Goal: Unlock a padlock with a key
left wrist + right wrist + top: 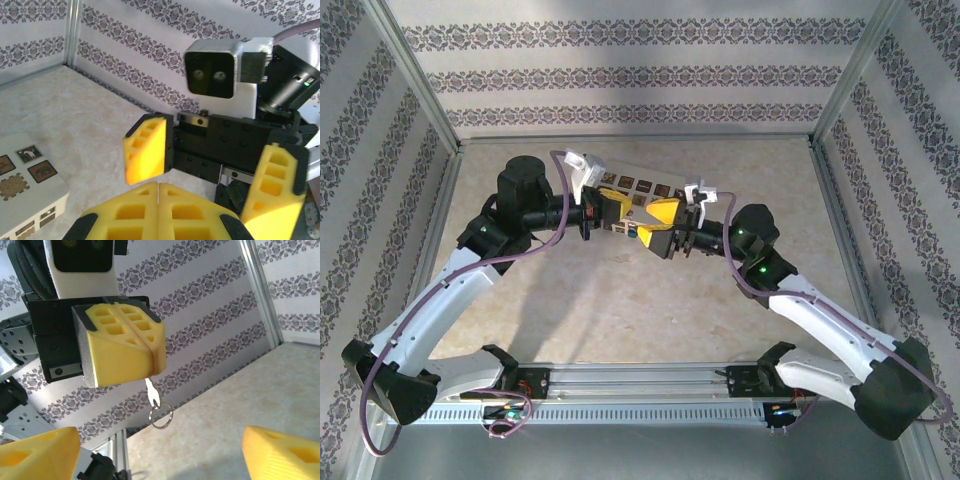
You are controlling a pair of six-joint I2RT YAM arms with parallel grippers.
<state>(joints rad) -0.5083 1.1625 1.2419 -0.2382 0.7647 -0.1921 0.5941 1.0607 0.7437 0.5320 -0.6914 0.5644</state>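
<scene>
Marbled beige table (620,310), walled in patterned paper. Above its middle the left fingers (115,347) are pressed together on a key (150,390), its ring (161,416) dangling. Facing them, the right fingers (147,150) are spread wide, holding nothing. The blue padlock (633,232) shows between the two, just before the cream box (50,190).

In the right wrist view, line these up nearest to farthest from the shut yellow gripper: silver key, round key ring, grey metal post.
1. Silver key: pinched in the left gripper.
2. Round key ring: hanging below the key.
3. Grey metal post: far right corner.
</scene>
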